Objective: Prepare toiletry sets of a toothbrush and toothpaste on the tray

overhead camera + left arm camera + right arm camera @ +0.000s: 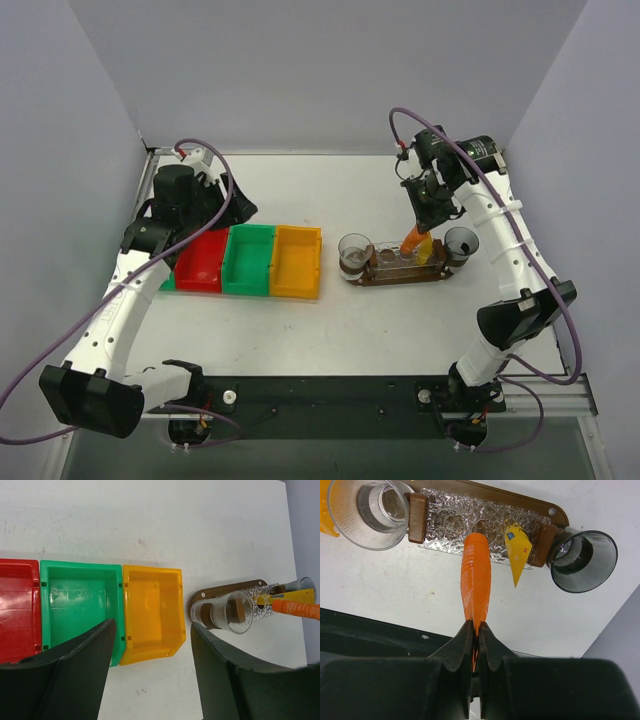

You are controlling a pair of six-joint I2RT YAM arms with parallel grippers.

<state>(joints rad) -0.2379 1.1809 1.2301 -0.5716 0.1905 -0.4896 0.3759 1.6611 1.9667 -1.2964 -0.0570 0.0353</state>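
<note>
The dark-brown tray (400,279) lies right of centre; it also shows in the right wrist view (485,491) and the left wrist view (215,587). My right gripper (475,627) is shut on the flat end of the orange toothpaste tube (475,575), holding it cap-down over the tray's middle (413,240). The yellow-orange tube (517,547) rests on the tray beside it. My left gripper (152,630) is open and empty, above the table by the far edge of the bins. No toothbrush is in view.
Red (203,262), green (249,260) and yellow (297,262) bins stand in a row left of the tray. A clear cup (355,252) sits at the tray's left end and a dark cup (461,243) at its right end. A textured clear plate (445,517) lies on the tray.
</note>
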